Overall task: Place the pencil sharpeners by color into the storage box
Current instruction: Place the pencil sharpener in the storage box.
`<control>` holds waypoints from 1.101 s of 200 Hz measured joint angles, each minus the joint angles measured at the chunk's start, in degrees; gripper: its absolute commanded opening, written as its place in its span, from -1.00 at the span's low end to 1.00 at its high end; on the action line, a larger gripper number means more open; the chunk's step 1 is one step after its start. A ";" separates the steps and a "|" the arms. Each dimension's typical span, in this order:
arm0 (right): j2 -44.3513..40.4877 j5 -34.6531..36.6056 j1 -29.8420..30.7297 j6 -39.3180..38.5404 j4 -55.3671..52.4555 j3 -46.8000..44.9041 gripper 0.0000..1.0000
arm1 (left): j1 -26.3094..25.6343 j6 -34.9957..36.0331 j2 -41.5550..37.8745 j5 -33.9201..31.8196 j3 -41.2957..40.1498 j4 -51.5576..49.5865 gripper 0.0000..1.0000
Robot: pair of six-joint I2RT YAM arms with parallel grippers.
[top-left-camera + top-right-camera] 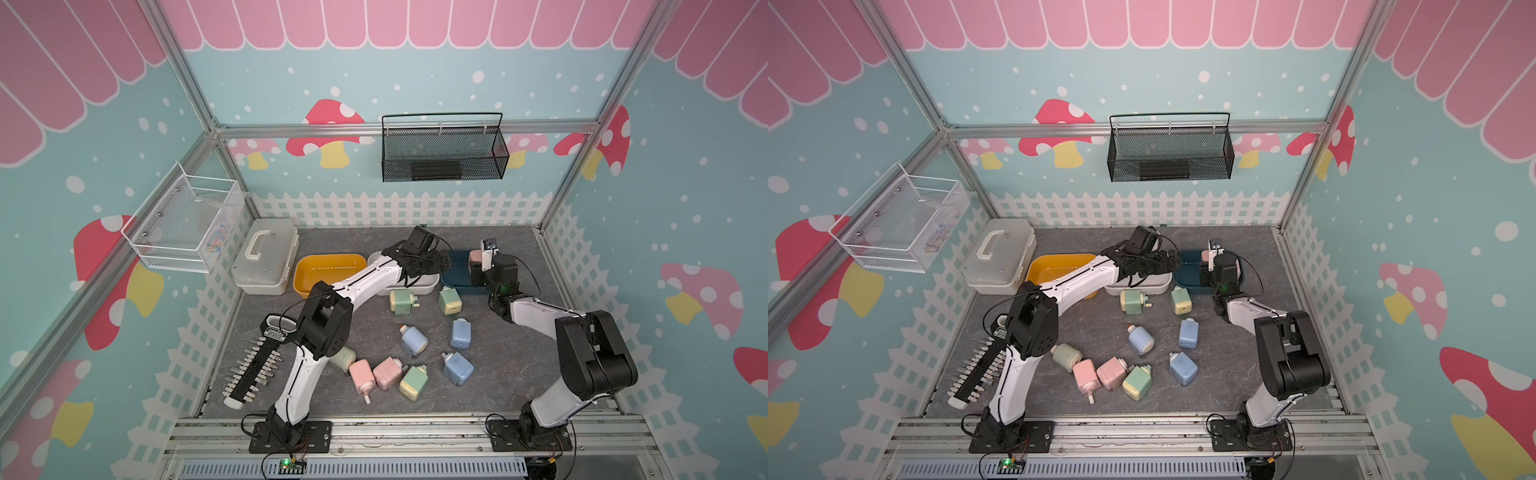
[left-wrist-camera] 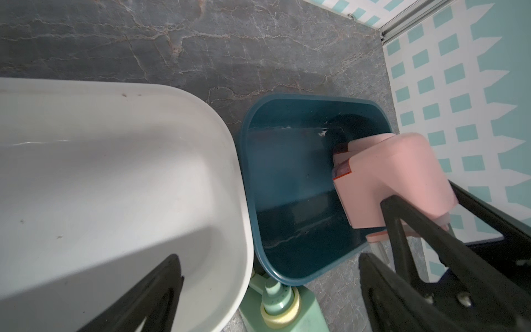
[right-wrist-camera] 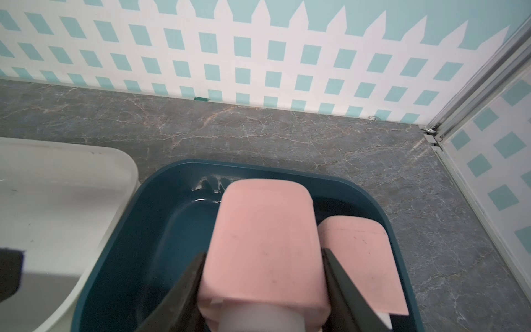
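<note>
Sharpener handling, judged: light, rigid, smooth-sided plastic, likely to slip if pinched on a corner; the flat opposing sides are preferred, the protruding crank knob is avoided. One pink sharpener [image 2: 402, 178] is pinched across its flat sides by the right claw [image 3: 263, 255], jaws about half spread, and is held over the dark teal bin [image 3: 161, 230], beside a second pink sharpener [image 3: 359, 253] lying inside. The left claw [image 2: 268, 257] is spread wide and empty, above the gap between white bin [image 2: 115, 172] and teal bin. A green sharpener [image 1: 402, 301], a blue sharpener [image 1: 460, 332] and a further pink sharpener [image 1: 360, 374], among others, are seen loose on the desk [image 1: 519, 374].
</note>
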 measured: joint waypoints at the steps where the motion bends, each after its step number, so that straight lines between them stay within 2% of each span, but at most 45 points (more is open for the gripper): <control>1: 0.04 0.04 -0.02 0.00 0.07 0.00 -0.81 | 0.00 0.00 0.17 0.00 0.20 -0.11 0.92; 69: 1.01 1.09 -0.68 2.29 2.32 0.00 -0.55 | 0.28 -0.09 3.61 0.44 4.50 -2.49 0.90; 119: 1.07 1.14 -0.68 7.54 1.07 -0.61 -0.50 | 1.09 -0.33 5.14 1.46 5.88 -2.75 0.89; 157: 3.23 1.79 -0.68 8.57 3.34 -2.73 -0.46 | 1.25 -0.35 5.86 1.99 5.88 -3.13 0.89; 220: 8.02 2.64 -0.68 9.40 8.17 -3.19 -0.18 | 1.25 -0.72 5.97 2.97 5.88 -3.30 0.89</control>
